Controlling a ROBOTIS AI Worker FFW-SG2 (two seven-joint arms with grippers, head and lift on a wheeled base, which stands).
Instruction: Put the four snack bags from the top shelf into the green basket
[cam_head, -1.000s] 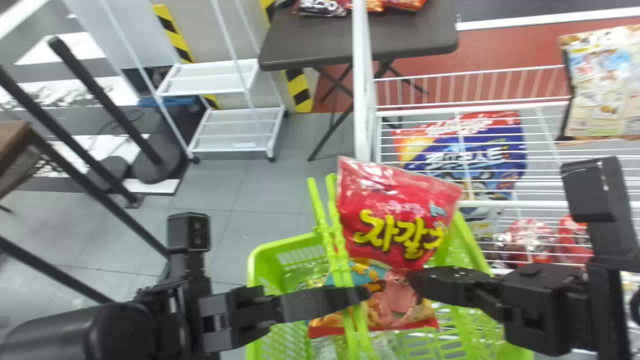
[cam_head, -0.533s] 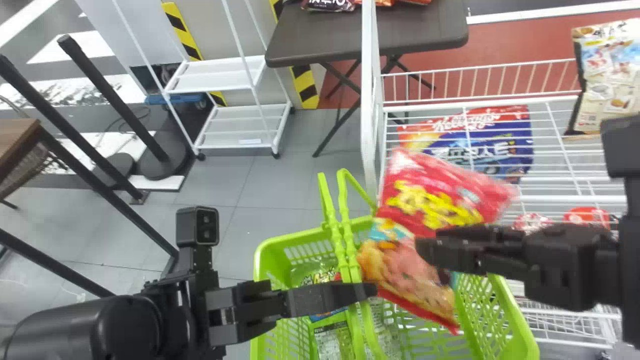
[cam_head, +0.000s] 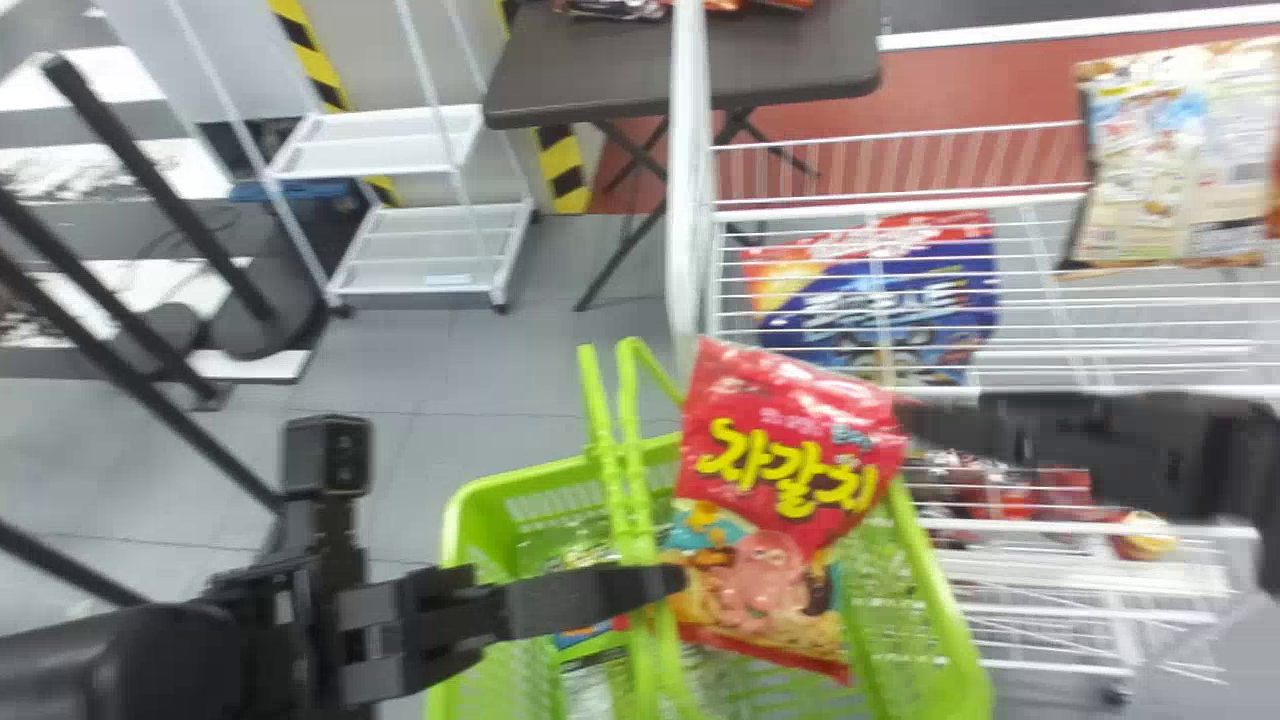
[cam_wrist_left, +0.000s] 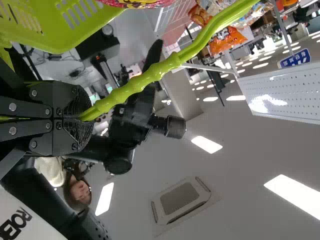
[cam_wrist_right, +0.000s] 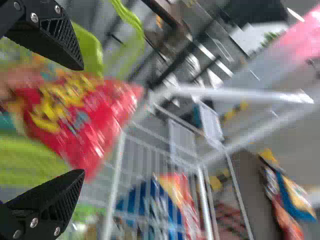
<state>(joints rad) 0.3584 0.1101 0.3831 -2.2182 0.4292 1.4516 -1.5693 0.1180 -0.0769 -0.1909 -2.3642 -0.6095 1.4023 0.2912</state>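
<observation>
Slanting over the green basket (cam_head: 545, 477), the red snack bag (cam_head: 790, 450) is lying with its lower end inside and its top edge reaching over the far rim; whether it is leaning on that rim is hard to tell. Its long axis is running near to far, tipping slightly right at the far end. The right pincer (cam_wrist_right: 82, 120) is hovering just beside the bag's upper right corner, so the bag is lying to its left; whether they are touching, I cannot tell. Its 2 fingers are standing wide apart, gripping nothing. The left pincer (cam_wrist_left: 82, 116) is closing tight around the basket handles (cam_head: 633, 480), steadying them beside the bag. The coming move is probably turning on the right pincer clearing that corner sideways without dragging the bag back over the rim.
</observation>
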